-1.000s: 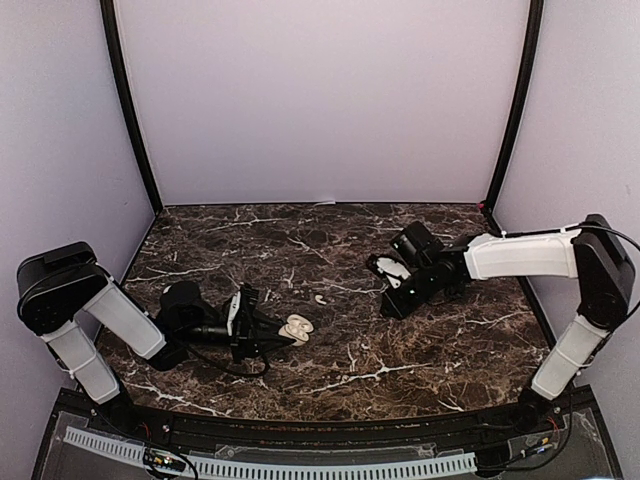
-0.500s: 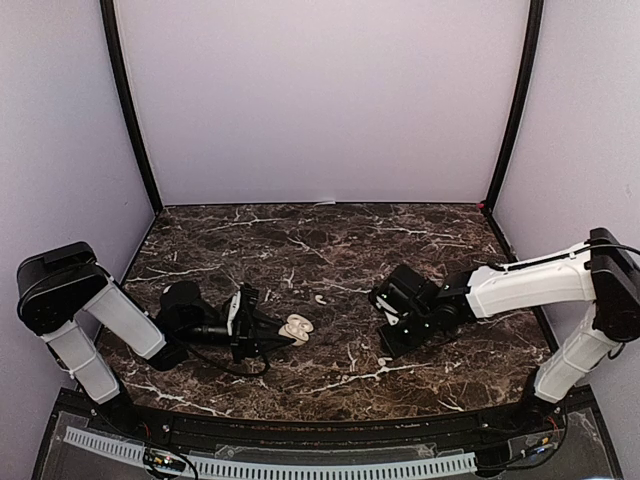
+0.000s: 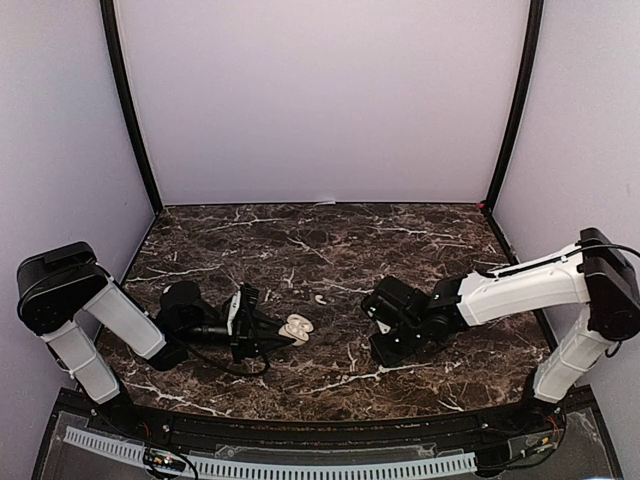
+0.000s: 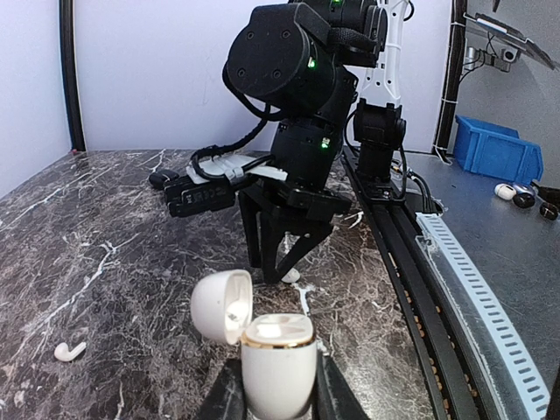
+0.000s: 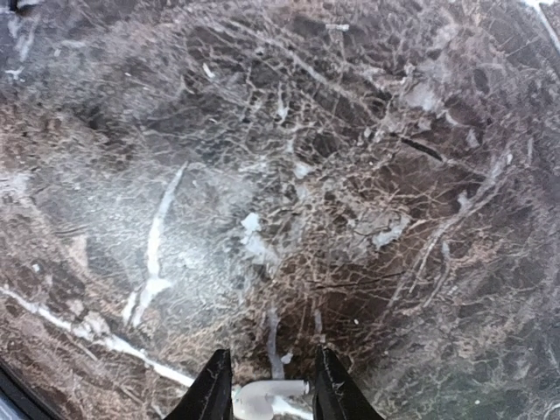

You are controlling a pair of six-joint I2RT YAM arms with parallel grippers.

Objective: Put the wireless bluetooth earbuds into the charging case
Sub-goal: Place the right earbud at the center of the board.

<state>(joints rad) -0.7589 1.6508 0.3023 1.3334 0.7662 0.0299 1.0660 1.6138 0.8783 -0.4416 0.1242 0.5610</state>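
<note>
The left end effector (image 3: 275, 331) is clamped on the open charging case (image 4: 278, 354) well above the surface (image 3: 300, 250), a loose earbud (image 3: 319, 298) lies near it, and the right end effector (image 5: 269, 367) straddles a second earbud (image 5: 262, 400), whether pinching it I cannot tell; light, hard and slippery, each probably grips best across its stem.

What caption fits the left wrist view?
Left gripper holds the open charging case; the right gripper points down at one earbud, a second earbud lies on the marble table.
</note>
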